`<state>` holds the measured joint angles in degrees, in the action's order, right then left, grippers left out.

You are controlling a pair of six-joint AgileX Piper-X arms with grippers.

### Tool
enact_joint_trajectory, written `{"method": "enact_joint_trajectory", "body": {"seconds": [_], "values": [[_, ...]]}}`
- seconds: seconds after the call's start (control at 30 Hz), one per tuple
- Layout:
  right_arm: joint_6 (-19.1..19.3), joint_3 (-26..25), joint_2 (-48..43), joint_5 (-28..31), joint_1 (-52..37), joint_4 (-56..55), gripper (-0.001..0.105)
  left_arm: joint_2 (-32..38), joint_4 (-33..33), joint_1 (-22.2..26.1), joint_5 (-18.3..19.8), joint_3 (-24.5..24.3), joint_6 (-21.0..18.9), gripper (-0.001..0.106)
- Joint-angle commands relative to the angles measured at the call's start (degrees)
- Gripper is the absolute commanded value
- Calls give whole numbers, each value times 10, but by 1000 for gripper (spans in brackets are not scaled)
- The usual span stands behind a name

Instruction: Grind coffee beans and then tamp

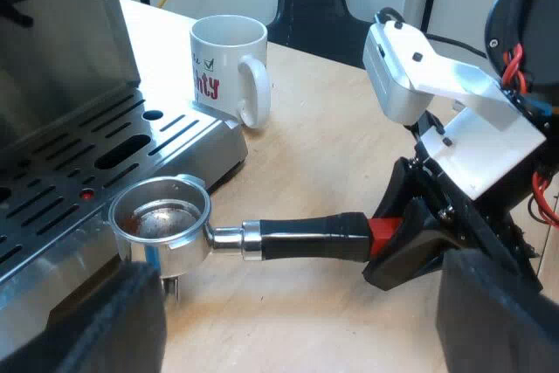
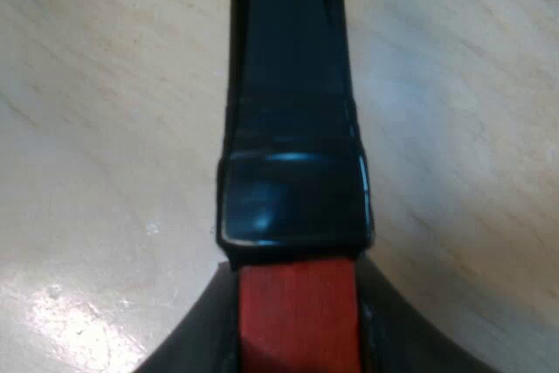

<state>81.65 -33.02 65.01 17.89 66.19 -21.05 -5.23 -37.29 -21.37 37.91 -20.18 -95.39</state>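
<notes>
Your right gripper (image 1: pixel 395 235) is clamped on the metal holder (image 1: pixel 162 221) at the red end (image 2: pixel 297 312) of its handle (image 2: pixel 293 111); in the right wrist view the red part sits between the two dark fingers, and the black grip runs straight away from the claw. I judge this far-end hold is chosen to leave the basket free, so it can meet the machine without the claw touching it; it makes also a long lever, so the holder may tip if the grip is weak. The holder lies nearly level, low over the table (image 1: pixel 332 128); I cannot tell if its underside touches the wood. The basket is at the end far from the right claw, just beside the drip tray (image 1: pixel 87 159) of the espresso machine (image 1: pixel 61 32); inside is bare metal with some brown traces, so I judge the grinding is not yet done. Your left gripper (image 1: pixel 306 303) has its fingers wide apart and holds nothing; the handle is just ahead of it, and the mug (image 1: pixel 229 63) stands well beyond.
</notes>
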Motion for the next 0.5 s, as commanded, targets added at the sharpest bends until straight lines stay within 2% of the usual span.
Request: {"method": "enact_joint_trajectory", "body": {"seconds": [0.03,0.5], "values": [[7,7,-10,12,-2,42,0,3,-1,-3,-14,-1,1,66],[7,59,-10,15,-2,89,0,3,-1,-3,-14,-1,3,66]]}}
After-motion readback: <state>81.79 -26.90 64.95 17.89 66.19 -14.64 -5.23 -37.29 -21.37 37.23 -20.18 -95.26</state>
